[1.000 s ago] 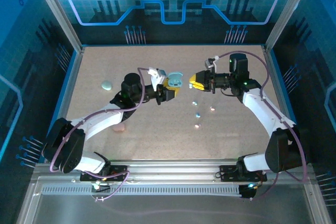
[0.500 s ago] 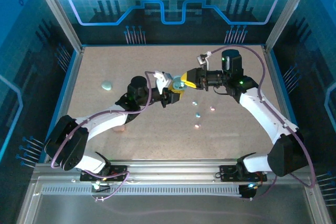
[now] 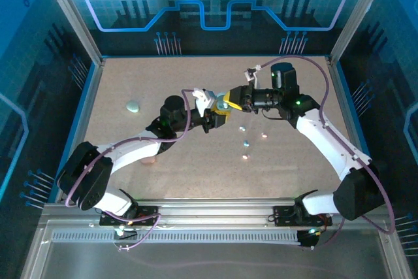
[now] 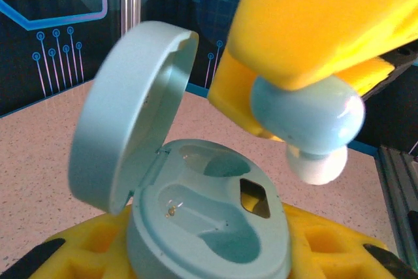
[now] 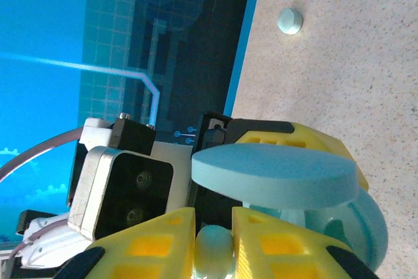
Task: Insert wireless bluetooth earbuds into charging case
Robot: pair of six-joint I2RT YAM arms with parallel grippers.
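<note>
From above, the left gripper (image 3: 214, 112) clamps an open pale-blue oval plastic charging case (image 3: 220, 104), with the right gripper (image 3: 229, 101) meeting it. Left wrist: the right gripper pinches a glossy pale-blue earbud (image 4: 307, 119) just above the case. Right wrist: the grip looks shallow, so the earbud may twist and miss.

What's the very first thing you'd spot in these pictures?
The robot's two hands almost touching in the middle of the table. The left hand grips an open pale blue charging case, and the right hand holds a matching earbud just above its empty slots. Below them, a few tiny loose earbuds lie on the speckled tabletop.
</note>
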